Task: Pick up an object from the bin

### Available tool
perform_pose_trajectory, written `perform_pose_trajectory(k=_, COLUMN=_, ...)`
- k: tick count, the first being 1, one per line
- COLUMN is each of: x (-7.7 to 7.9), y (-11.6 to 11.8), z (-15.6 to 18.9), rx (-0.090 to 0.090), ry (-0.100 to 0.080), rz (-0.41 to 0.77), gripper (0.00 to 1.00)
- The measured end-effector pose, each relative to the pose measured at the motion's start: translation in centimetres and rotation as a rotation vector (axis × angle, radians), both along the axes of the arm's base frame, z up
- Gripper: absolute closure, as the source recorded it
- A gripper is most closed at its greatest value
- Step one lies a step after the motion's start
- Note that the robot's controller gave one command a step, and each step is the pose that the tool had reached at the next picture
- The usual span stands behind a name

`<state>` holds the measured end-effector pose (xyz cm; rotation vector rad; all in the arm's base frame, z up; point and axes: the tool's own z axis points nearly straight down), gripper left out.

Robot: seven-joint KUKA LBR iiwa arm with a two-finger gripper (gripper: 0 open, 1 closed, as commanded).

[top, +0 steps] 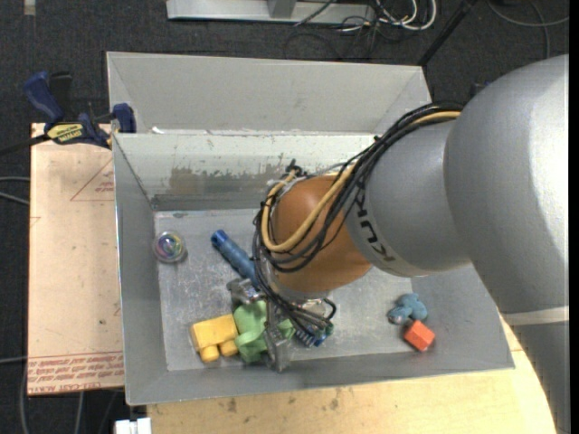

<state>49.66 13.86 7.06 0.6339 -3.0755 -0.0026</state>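
Reaching arm: the grey KUKA arm [488,179] comes in from 3 o'clock, its orange wrist cover [312,233] and black and yellow cables [298,197] above the middle of the grey metal bin [136,333].
Gripper: the gripper [268,331] sits low at the bin's 6 o'clock, among the things there.
Grip: open or closed cannot be told; cables and cover hide much of it.
Nearest thing: a green lumpy plastic piece [251,325] at 6 o'clock, right at the gripper and seemingly touching its metal parts.
Beside it: a yellow plastic block [213,337] touches the green piece at its 9 o'clock.
Other side: a small blue-bristled thing [312,334] lies at its 3 o'clock.
Upper floor: a blue stick-shaped thing [233,253] lies at the gripper's 11 o'clock.
Far left: a shiny round ball [169,247] lies at the bin's 9 o'clock.
Far right: a small grey-blue figure [408,309] and an orange cube [419,336] lie just beside each other at 4 o'clock, well apart from the gripper.
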Motion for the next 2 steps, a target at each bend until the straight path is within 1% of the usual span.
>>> perform_pose_trajectory(k=1, x=0.2, y=0.0, z=0.2, rx=0.002, ry=-0.004, rz=-0.002, gripper=1.0)
perform_pose_trajectory(k=2, x=-0.9, y=2.8, z=13.5, rx=0.003, ry=-0.012, rz=0.061, gripper=1.0)
